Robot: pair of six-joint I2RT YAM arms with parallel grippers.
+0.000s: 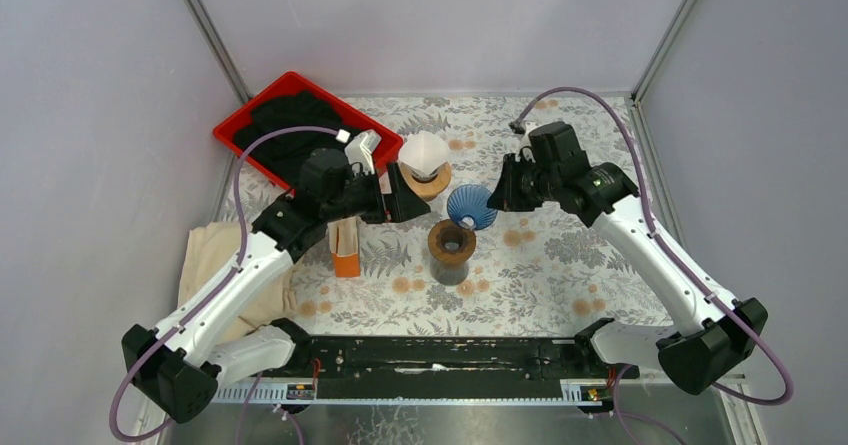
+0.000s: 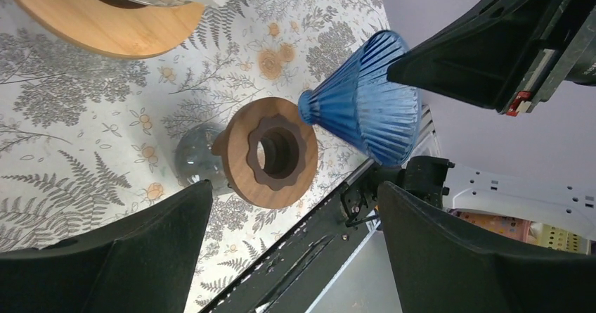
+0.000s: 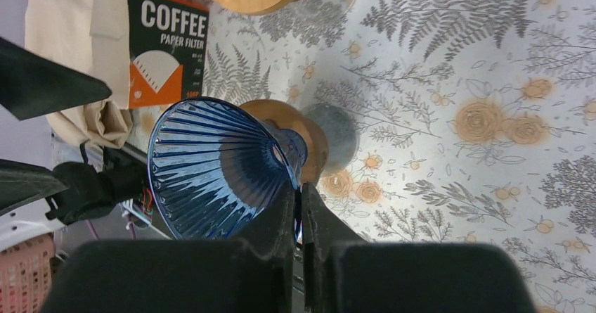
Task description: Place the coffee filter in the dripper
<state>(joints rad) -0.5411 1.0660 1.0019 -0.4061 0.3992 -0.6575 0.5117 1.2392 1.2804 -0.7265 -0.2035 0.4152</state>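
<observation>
Pinching the rim of the blue ribbed dripper [image 3: 211, 165] between fingers pressed tightly together, the right gripper [image 3: 301, 207] holds the cone tilted in the air. Its narrow end points toward the wooden collar [image 2: 270, 151], which sits on a glass carafe [image 2: 193, 160] on the floral table cover [image 3: 457, 81]. The thin edge-grip leaves the dripper's mouth unobstructed, and the tilt appears meant to steer the tip toward the collar's hole, where the dripper would stand upright and ready to be lined.

The left gripper [image 1: 412, 198] hangs with its fingers spread wide and nothing between them. It sits between the collar and the coffee filter [image 1: 424, 153], likely placed to reach either one.

The filter, a white paper cone, rests on a round wooden holder [image 2: 105, 24] on the far side of the table. It is just beyond the left gripper, apart from the dripper, and neither arm touches it. A box of paper coffee filters [image 3: 165, 53] stands beside a beige cloth [image 3: 63, 39] on the left.

Judged from this layout, the filter has not yet gone into the dripper, and seating the dripper looks like the step in hand.
</observation>
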